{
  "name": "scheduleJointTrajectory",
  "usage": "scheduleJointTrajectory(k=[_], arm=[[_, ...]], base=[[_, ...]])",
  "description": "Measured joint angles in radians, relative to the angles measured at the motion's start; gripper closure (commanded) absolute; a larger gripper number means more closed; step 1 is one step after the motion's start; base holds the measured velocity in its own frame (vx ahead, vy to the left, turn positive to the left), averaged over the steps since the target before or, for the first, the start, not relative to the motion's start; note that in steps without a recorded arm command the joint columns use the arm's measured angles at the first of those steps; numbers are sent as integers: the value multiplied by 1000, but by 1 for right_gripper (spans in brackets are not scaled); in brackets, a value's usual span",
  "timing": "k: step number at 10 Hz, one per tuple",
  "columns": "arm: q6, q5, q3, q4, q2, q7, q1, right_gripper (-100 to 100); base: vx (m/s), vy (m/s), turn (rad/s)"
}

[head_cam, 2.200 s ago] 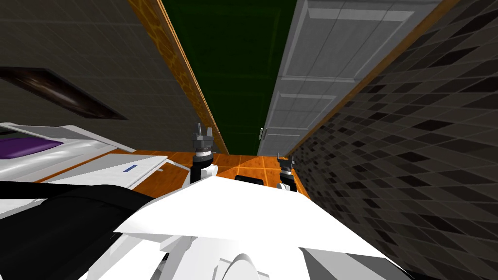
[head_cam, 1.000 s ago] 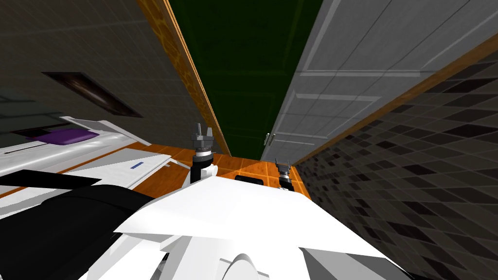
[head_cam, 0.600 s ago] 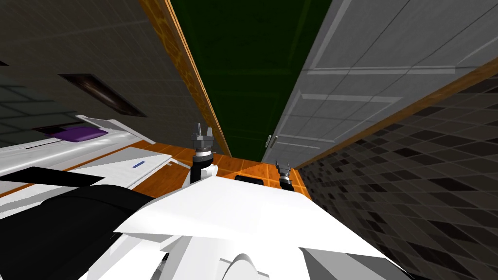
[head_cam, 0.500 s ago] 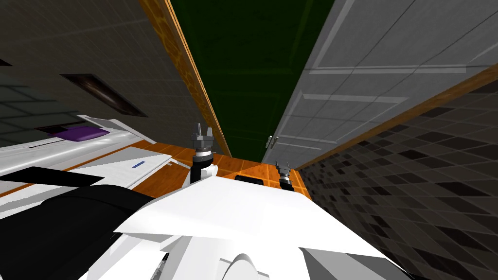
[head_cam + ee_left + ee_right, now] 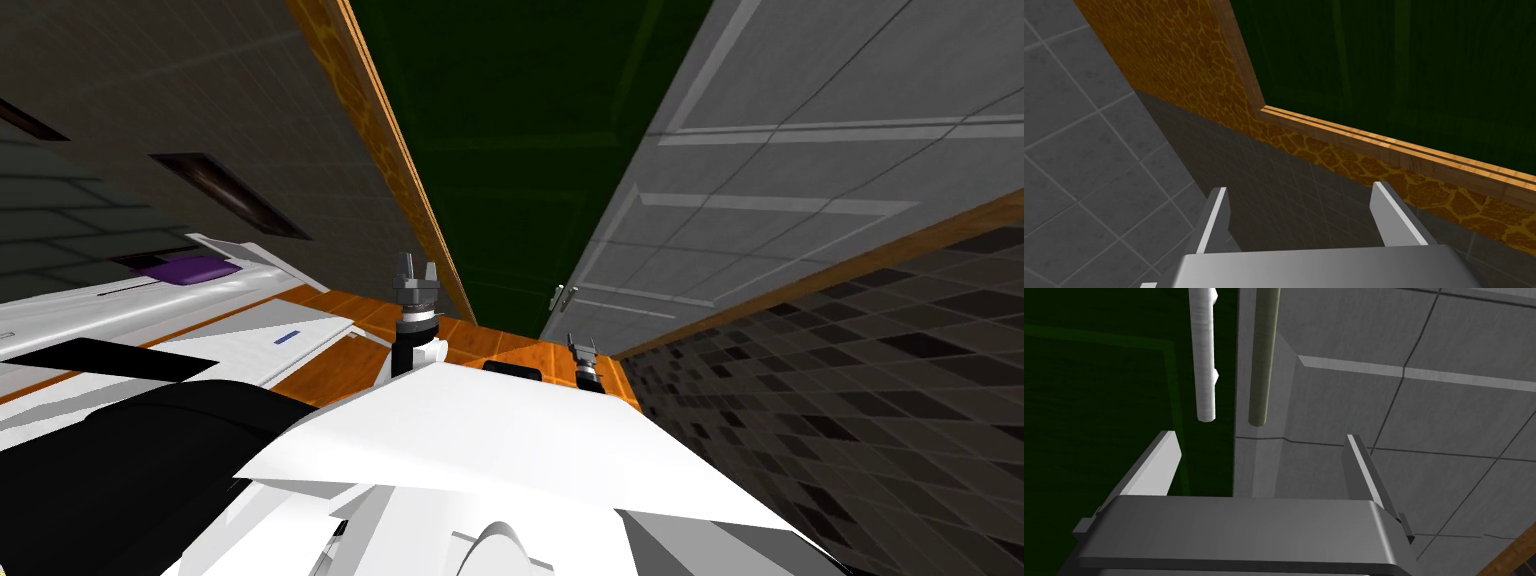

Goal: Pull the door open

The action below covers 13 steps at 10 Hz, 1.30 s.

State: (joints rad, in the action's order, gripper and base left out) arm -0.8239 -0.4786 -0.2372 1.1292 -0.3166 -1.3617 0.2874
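Door handle (image 5: 1205, 353) just beyond right tool (image 5: 1259, 438) — fingers spread wide, gripping nothing

Readable text: none can be made out.
Blue mark (image 5: 287, 338): a small blue strip is seen on the flat top of a white unit (image 5: 225, 352), well off to the outer side of the fingers of the left gripper (image 5: 419, 266). It is too small for letters or numbers to be read, and whether it is a label cannot be told.
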Motion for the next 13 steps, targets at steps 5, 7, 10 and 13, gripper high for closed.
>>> scheduleJointTrajectory(k=[5,7,10,13], arm=[[-15,-36,-22,-84,-20,-99,-24,-100],[-19,-43,-27,-100,-24,-119,-31,-100],[-18,-51,-11,-119,-33,-117,-5,-100],[-24,-63,11,-156,-44,-118,23,-100]], base=[[182,-29,92],[-5,-11,-26],[-145,-17,-53],[-182,-28,-55]])
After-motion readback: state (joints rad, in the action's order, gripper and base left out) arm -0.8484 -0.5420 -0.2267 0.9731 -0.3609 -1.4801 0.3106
